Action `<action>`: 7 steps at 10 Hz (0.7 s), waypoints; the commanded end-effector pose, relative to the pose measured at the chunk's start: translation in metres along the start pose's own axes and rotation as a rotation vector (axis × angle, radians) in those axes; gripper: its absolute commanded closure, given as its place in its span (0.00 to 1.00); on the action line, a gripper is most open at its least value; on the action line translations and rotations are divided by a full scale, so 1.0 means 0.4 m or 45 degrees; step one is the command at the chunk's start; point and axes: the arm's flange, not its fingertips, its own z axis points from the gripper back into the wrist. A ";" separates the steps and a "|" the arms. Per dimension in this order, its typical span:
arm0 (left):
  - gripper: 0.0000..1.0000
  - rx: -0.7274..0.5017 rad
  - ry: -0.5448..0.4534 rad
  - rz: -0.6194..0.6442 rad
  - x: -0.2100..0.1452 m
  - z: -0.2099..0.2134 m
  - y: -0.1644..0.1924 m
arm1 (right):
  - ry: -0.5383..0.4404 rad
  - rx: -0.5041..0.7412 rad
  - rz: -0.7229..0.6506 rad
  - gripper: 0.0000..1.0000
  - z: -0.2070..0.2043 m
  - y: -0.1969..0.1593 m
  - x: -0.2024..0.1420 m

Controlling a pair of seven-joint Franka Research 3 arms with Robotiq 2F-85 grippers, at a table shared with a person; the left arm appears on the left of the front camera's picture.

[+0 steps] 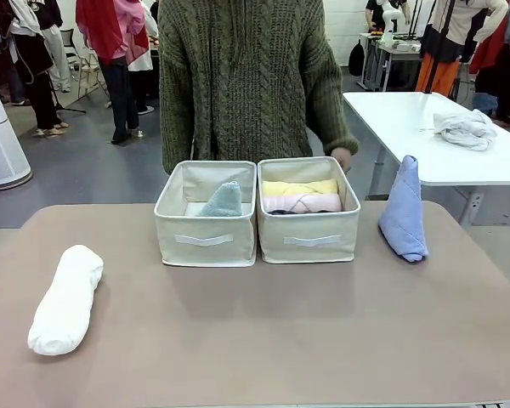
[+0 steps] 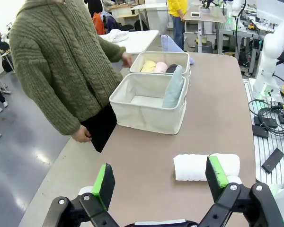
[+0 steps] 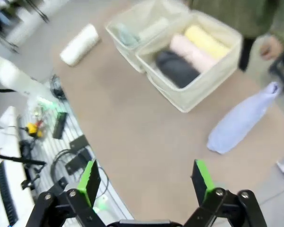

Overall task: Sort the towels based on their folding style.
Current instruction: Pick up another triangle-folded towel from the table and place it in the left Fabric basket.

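A white rolled towel (image 1: 65, 299) lies on the table's left side, also the white roll (image 2: 206, 166) in the left wrist view and the white roll (image 3: 79, 44) in the right wrist view. A light blue cone towel (image 1: 404, 210) stands at the right, seen as the blue cone (image 3: 244, 119) lying on the tabletop. The left bin (image 1: 206, 240) holds a mint green cone towel (image 1: 222, 201). The right bin (image 1: 309, 240) holds yellow (image 3: 206, 41), pale pink (image 3: 189, 52) and dark grey (image 3: 176, 69) rolls. My left gripper (image 2: 160, 178) hangs open above the table near the white roll. My right gripper (image 3: 146, 182) is open and empty.
A person in a green knitted sweater (image 1: 246, 81) stands at the far edge behind the bins, one hand (image 1: 342, 157) by the right bin. A white-grey cloth bundle (image 1: 465, 129) lies on a white side table (image 1: 408, 119). Cables and a robot base (image 2: 270, 71) stand beside the table.
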 end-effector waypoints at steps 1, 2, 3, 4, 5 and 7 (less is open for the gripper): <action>0.00 0.003 -0.001 -0.002 0.001 0.002 -0.002 | 0.217 -0.117 -0.135 0.00 -0.078 -0.016 0.098; 0.00 0.003 -0.001 -0.002 0.001 0.002 -0.002 | 0.257 -0.179 -0.202 0.00 -0.130 -0.050 0.152; 0.00 0.003 -0.001 -0.002 0.001 0.002 -0.002 | 0.331 -0.234 -0.284 0.00 -0.202 -0.104 0.192; 0.00 0.003 -0.001 -0.002 0.001 0.002 -0.002 | 0.415 -0.234 -0.341 0.00 -0.272 -0.145 0.196; 0.00 0.003 -0.001 -0.002 0.001 0.002 -0.002 | 0.484 -0.315 -0.424 0.00 -0.320 -0.205 0.208; 0.00 0.003 -0.001 -0.002 0.001 0.002 -0.002 | 0.511 -0.277 -0.444 0.00 -0.363 -0.301 0.201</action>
